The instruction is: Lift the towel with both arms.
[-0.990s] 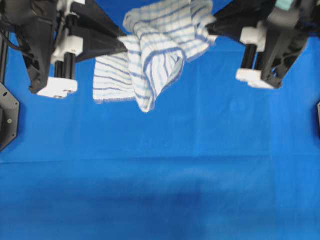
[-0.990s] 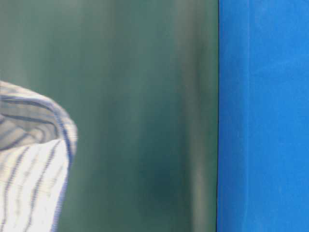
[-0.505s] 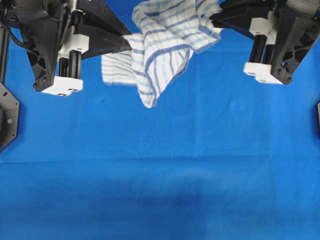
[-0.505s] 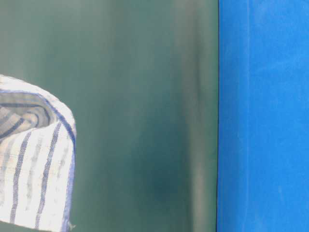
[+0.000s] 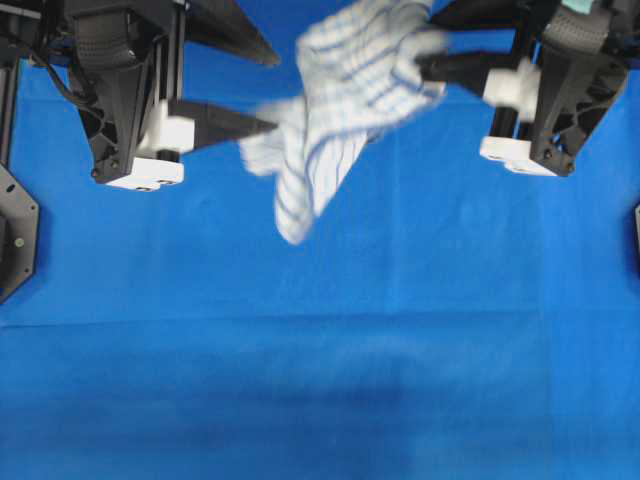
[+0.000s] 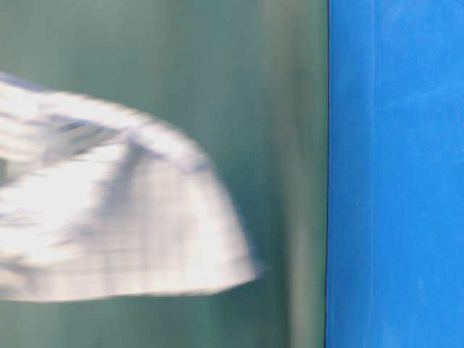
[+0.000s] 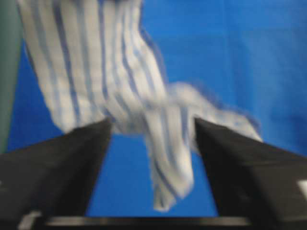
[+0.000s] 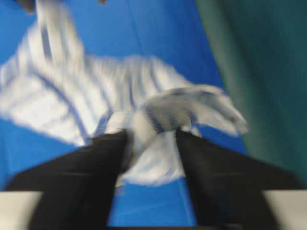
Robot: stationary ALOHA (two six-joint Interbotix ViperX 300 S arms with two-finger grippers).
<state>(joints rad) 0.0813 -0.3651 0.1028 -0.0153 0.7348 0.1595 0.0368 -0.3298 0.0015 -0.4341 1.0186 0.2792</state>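
Both claws are open. In the left wrist view the left claw (image 7: 152, 125) stands spread, its two black fingers (image 7: 72, 158) wide apart, and the towel (image 7: 100, 72) hangs across the gap between them with no finger visibly pressing it. From overhead the left claw (image 5: 262, 88) shows one finger tip at the cloth's 9 o'clock edge and the other apart at 11 o'clock. The right claw (image 8: 151, 139) is open around a bunched fold of the towel (image 8: 158, 112); overhead, the right claw (image 5: 425, 55) meets the cloth at its 2 o'clock side.

The towel (image 5: 335, 100) is airborne over the blue tabletop (image 5: 320, 350), blurred, trailing a tail toward 6 o'clock. The table-level view shows it as a smeared white mass (image 6: 109, 217) before a green backdrop.

By my reading the towel is being released: neither side has a sure hold. The next move calls for the open claws to follow the towel down to the table and grasp it again; whether the left side bears any weight I cannot tell.

No containers appear in any view.
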